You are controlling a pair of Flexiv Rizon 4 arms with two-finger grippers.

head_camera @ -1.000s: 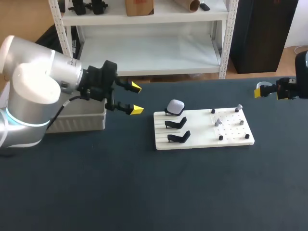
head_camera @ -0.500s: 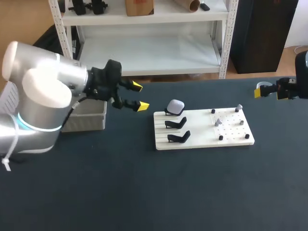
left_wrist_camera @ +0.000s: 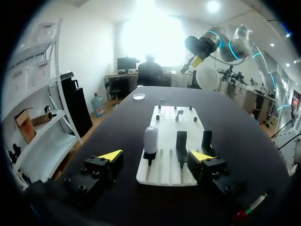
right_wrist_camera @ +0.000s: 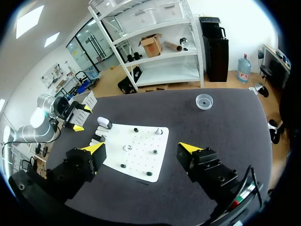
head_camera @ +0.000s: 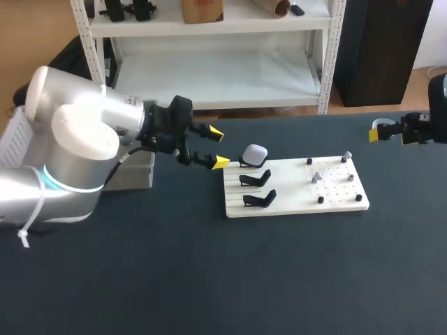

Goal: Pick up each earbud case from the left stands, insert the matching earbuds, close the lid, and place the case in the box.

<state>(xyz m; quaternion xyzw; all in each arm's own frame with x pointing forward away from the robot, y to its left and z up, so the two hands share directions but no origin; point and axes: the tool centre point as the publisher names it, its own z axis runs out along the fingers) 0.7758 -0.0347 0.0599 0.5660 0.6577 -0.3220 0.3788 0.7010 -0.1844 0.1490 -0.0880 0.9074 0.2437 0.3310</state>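
Head view, box (head_camera: 140,176) behind left arm (head_camera: 84,139), unseen from left wrist

— What sort of place is it?
— A robotics lab. A left arm (head_camera: 84,136) and a right arm (left_wrist_camera: 225,46) flank a dark worktop (head_camera: 209,279), which carries a white board (head_camera: 293,188) of stands (head_camera: 255,180).

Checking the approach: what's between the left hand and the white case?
Nothing in the way: head view shows only bare table and the board's edge between left hand and case.
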